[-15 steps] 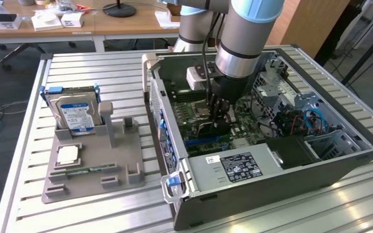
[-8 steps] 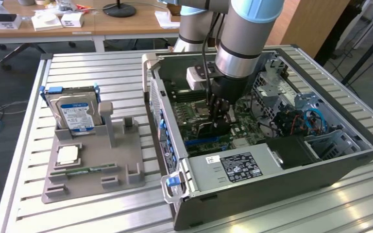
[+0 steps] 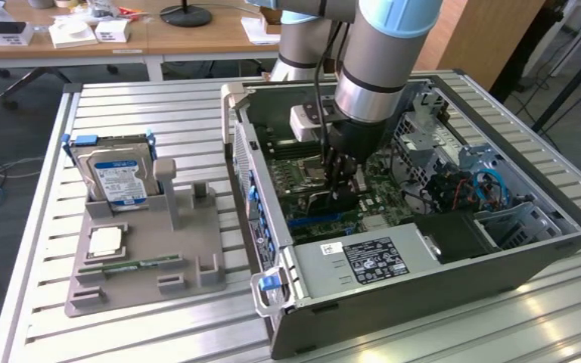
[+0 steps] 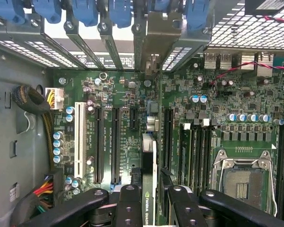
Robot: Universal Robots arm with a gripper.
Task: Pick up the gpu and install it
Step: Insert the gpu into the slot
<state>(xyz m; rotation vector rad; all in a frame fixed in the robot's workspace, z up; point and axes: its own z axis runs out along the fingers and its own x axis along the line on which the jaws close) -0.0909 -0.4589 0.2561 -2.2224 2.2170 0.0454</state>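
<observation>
Reaching down into the open case (image 3: 532, 249), the gripper (image 3: 338, 180) is clamped on the gpu (image 3: 340, 200), its fingers pressed against the card's two flat faces. The card stands on edge inside the case, over the motherboard (image 3: 371, 198), about midway along the case's length. In the wrist view the gpu (image 4: 149, 158) shows edge-on as a thin strip between the black fingers (image 4: 128, 205), with a label reading NVIDIA on it. Its far end points at the slot openings in the case's rear wall (image 4: 109, 52). The strip runs over the motherboard (image 4: 128, 146), with long black slots (image 4: 106, 142) on one side and the memory slots (image 4: 194, 151) on the other. Whether its lower edge sits in a slot cannot be told. The CPU socket (image 4: 241, 182) lies beyond the memory slots, open and bare. A power supply (image 3: 366, 257) with a black label fills the near end of the case.

Outside the case, toward the exterior view's left, a grey holder (image 3: 194, 249) lies on the slatted table (image 3: 149, 102). It carries a hard drive (image 3: 119, 180) standing upright, a chip (image 3: 106, 240) lying flat and a memory stick (image 3: 134, 265).
</observation>
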